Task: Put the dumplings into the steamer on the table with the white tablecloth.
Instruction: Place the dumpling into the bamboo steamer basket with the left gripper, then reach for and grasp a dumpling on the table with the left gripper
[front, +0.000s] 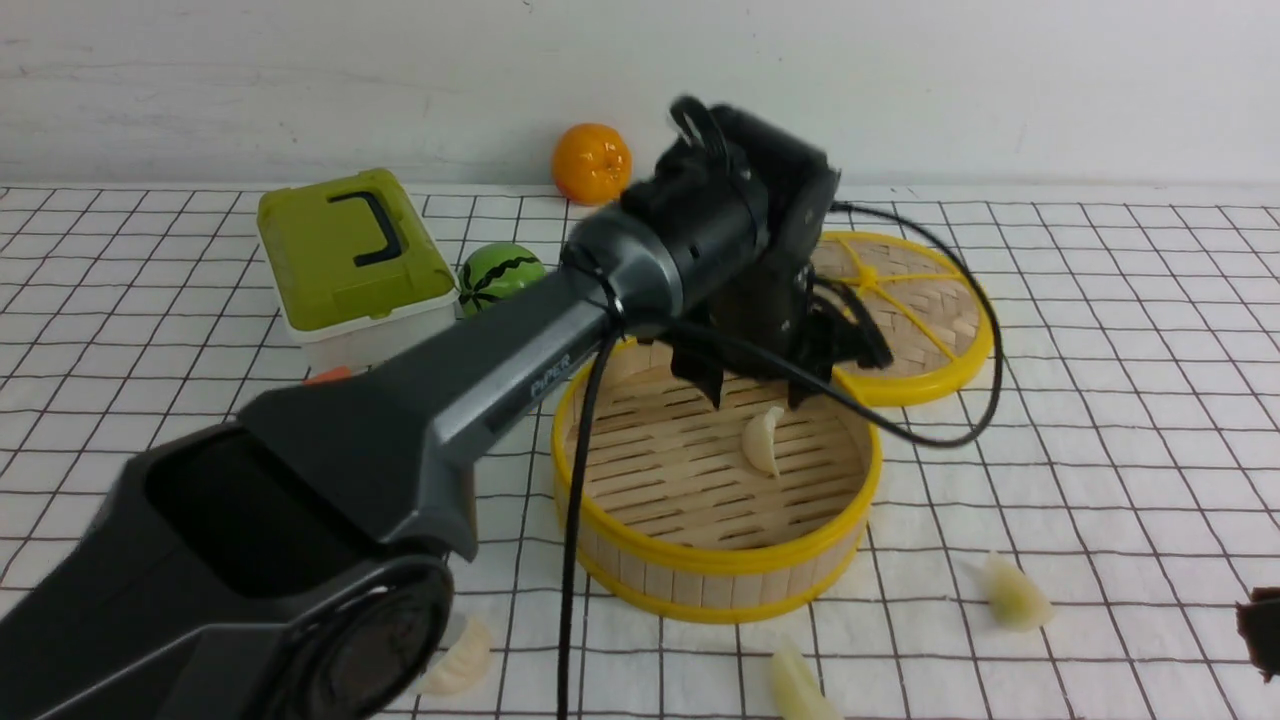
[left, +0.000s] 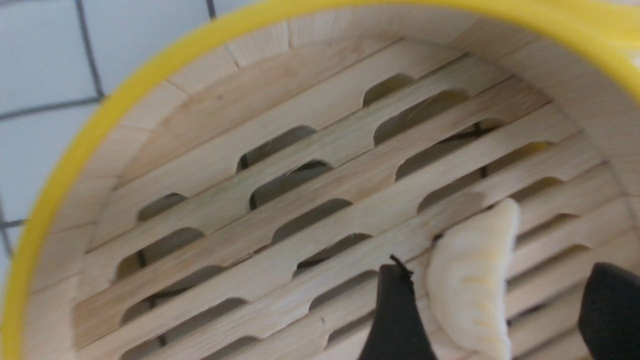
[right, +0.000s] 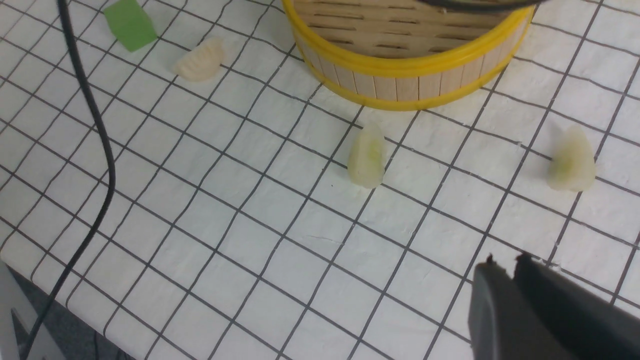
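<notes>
Left claw (front: 757, 397) hung spread wide just over the slatted floor of the steamer (front: 700, 565), toward its far side, gripping nothing. One dumpling (front: 763, 440) lay flat on the slats directly under and between the fingers (left: 395, 310). In the left wrist view it sat close by one finger, with a clear gap to the other.

Around the left claw:
- Flat woven lid (front: 930, 310) with yellow spokes just beyond and to its right, overlapped by the steamer rim.
- Black cable (front: 580, 500) dropped from the left arm across the steamer's near-left rim.
- Green box (front: 350, 250) with a black handle, watermelon toy (front: 497, 272) and orange (front: 591, 162) well off to its left and behind, near the wall.

Three more dumplings lay outside the steamer on the table (front: 1150, 300) and its white tablecloth (front: 1100, 450). All were nearer the robot than the left claw: one to the right (front: 1015, 595), one near the middle (front: 800, 685), and one to the left (front: 455, 660), partly hidden by the arm. Green cube (right: 130, 24) lay near that last one.

Right claw (right: 505, 272) was well above the cloth, tips nearly together, empty, with the right-hand dumpling just ahead of it.

Writing: "PiPER" (front: 550, 378) on the left forearm.

The steamer dumpling's long axis ran crosswise to the line between the two fingers, roughly near-to-far, with the curved back bulging left.
</notes>
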